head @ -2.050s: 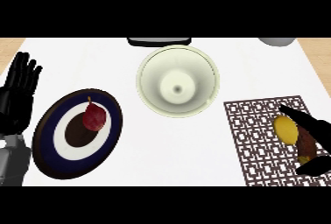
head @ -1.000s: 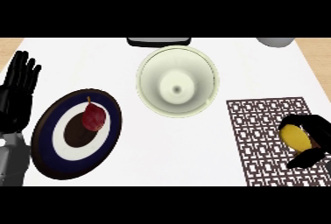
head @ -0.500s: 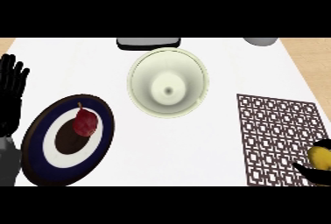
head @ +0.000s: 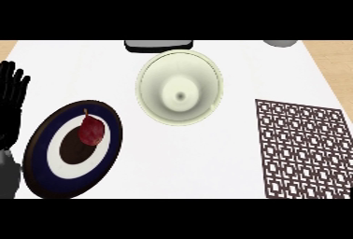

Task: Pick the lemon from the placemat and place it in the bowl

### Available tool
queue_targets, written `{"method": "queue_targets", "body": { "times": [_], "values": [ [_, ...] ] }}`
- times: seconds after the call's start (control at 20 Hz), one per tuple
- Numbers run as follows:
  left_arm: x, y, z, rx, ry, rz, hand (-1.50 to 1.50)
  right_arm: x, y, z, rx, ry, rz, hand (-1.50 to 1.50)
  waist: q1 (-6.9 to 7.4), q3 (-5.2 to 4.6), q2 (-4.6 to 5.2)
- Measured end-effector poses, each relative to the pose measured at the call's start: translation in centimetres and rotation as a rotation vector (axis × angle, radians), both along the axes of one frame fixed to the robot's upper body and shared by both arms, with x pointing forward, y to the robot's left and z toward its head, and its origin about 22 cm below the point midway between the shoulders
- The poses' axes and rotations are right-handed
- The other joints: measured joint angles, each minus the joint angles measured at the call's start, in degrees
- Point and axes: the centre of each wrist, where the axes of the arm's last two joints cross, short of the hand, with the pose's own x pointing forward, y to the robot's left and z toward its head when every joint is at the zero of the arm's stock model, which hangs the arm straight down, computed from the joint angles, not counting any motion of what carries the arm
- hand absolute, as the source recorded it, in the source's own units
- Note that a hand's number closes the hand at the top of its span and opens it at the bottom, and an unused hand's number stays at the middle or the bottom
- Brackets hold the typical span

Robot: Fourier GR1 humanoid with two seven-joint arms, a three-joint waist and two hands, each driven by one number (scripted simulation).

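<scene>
Resting at left edge, left hand (head: 11,100) open, fingers straight up. Right hand, lemon both out of frame. Pale bowl (head: 180,87) top centre; brown lattice placemat (head: 303,148) right; red pear (head: 90,130) on navy-rimmed plate (head: 45,161) lower left.

No legible text or labels.

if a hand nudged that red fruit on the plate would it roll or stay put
The red fruit looks rounded with a tapering top and stem, so it would probably wobble or roll in a curve, not straight. It lies near the middle of the dark-rimmed plate, whose raised rim might catch it. It looks smooth, so possibly slippery.
</scene>
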Motion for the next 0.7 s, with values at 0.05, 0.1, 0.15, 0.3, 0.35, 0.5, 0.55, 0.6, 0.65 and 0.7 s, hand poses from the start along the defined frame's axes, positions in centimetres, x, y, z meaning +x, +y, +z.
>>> {"method": "queue_targets", "body": {
  "times": [0.05,0.1,0.15,0.3,0.35,0.5,0.55,0.6,0.65,0.7],
  "values": [
    [-0.2,0.0,-0.2,-0.001,0.003,-0.003,0.00,-0.6,0.8,1.1,-0.007,-0.025,-0.002,1.50,0.03,0.02,-0.01],
    [-0.2,0.1,-0.2,-0.004,0.002,-0.007,0.00,-1.0,1.7,2.4,-0.002,-0.052,0.006,1.50,0.21,0.06,0.05],
    [-0.2,-0.1,-0.1,-0.005,-0.004,-0.009,0.00,-1.4,2.7,3.6,0.008,-0.083,0.022,1.50,0.26,0.08,0.05],
    [0.2,-0.4,0.1,-0.001,-0.009,-0.017,0.00,-2.3,5.7,7.6,0.012,-0.186,0.069,1.50,0.74,0.16,0.23],
    [0.2,-0.5,0.2,-0.002,-0.009,-0.023,0.00,-2.5,6.5,9.0,0.008,-0.216,0.082,1.50,1.10,0.17,0.29],
    [0.8,-0.9,0.1,-0.004,-0.011,-0.034,0.00,-1.6,7.5,10.5,0.016,-0.260,0.108,1.50,1.60,0.17,0.48],
    [0.9,-1.0,-0.1,-0.003,-0.012,-0.037,0.00,-1.1,7.9,10.8,0.024,-0.270,0.118,1.50,1.81,0.17,0.53],
    [0.9,-1.1,-0.1,-0.005,-0.013,-0.042,0.00,-0.6,8.3,11.1,0.039,-0.288,0.127,1.50,2.06,0.17,0.52],
    [1.0,-1.2,0.0,-0.006,-0.014,-0.044,0.00,-0.2,8.8,11.4,0.051,-0.306,0.137,1.50,2.20,0.16,0.50],
    [1.2,-1.3,0.1,-0.005,-0.014,-0.049,0.00,0.4,9.4,11.7,0.076,-0.330,0.148,1.50,2.48,0.16,0.53]
  ]
}}
